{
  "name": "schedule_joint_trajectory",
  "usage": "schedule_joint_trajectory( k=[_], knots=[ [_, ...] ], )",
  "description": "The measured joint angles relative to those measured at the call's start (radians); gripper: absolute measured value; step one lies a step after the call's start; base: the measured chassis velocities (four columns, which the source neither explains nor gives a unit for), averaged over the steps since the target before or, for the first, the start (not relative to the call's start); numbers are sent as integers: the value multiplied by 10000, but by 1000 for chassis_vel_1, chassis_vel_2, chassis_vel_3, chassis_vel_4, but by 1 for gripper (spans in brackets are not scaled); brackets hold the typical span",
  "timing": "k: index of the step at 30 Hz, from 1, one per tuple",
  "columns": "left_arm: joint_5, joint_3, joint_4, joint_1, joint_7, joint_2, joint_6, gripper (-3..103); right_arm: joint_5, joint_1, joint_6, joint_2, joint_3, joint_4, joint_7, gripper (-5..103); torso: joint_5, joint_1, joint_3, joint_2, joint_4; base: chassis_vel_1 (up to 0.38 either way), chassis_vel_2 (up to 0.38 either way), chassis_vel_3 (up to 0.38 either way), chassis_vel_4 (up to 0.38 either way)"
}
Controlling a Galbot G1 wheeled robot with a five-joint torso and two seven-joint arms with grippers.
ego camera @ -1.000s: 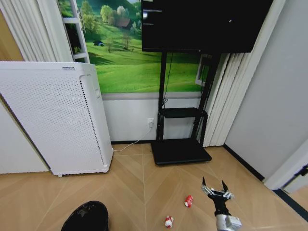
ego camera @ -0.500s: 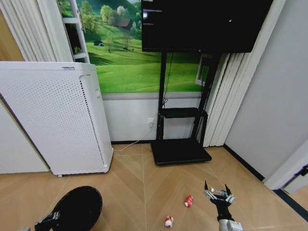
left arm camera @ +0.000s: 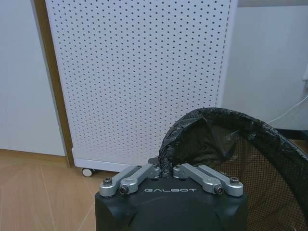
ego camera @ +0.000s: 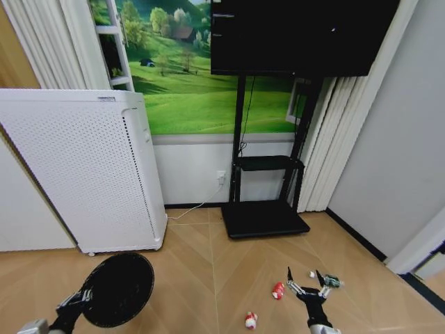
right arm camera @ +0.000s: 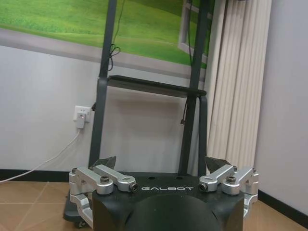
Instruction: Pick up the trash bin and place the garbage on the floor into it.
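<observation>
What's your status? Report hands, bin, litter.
Left hand shut on trash bin rim, bin tilted. Right hand open above floor. Several litter pieces near it. Nothing blocking.

black lined trash bin (ego camera: 118,289) tipped; two red-white garbage pieces (ego camera: 278,290) on floor (ego camera: 208,278).

Left gripper (ego camera: 82,298) clamped low at left; right gripper (ego camera: 311,285) spread wide, low at right.

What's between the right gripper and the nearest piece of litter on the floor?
Nothing visible. The right gripper, fingers open, hovers beside the red-and-white can, with bare floor between them. The left gripper holds the trash bin well off to the side.
</observation>
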Motion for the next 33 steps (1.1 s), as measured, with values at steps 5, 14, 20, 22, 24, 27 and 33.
schedule_joint_trajectory(
  k=[5,14,20,22,24,27,33],
  knots=[
    [-18,11,-62,-13,-5,52,10,7,-27,63,-27,-46,-54,-62,3,100,-4,0,1,0,0,253,230,-228,-223],
    [-45,99,-68,-28,-28,12,15,7,-200,446,-715,-393,-346,-363,78,100,-5,1,-1,1,-3,226,187,-214,-235],
    [-10,167,-70,-28,-23,-58,12,7,-522,1134,-1056,-683,-835,-1730,297,100,2,1,1,0,5,46,25,43,-15],
    [-11,170,-81,-20,-20,-72,12,7,-609,1282,-1102,-687,-907,-2139,380,100,5,2,2,0,2,-96,-35,71,20],
    [-15,171,-103,-3,-5,-92,-5,7,-693,1505,-1294,-692,-1043,-3020,399,100,3,2,2,0,-7,-94,-65,34,17],
    [-15,160,-78,-1,4,-98,-34,7,-696,1592,-1535,-714,-1078,-3715,205,100,2,1,1,1,-6,-31,-22,5,4],
    [29,185,29,-18,-39,-89,-60,7,-387,1498,-2025,-972,-1074,-4469,-837,100,-1,1,0,1,1,0,0,0,0]
  ],
)
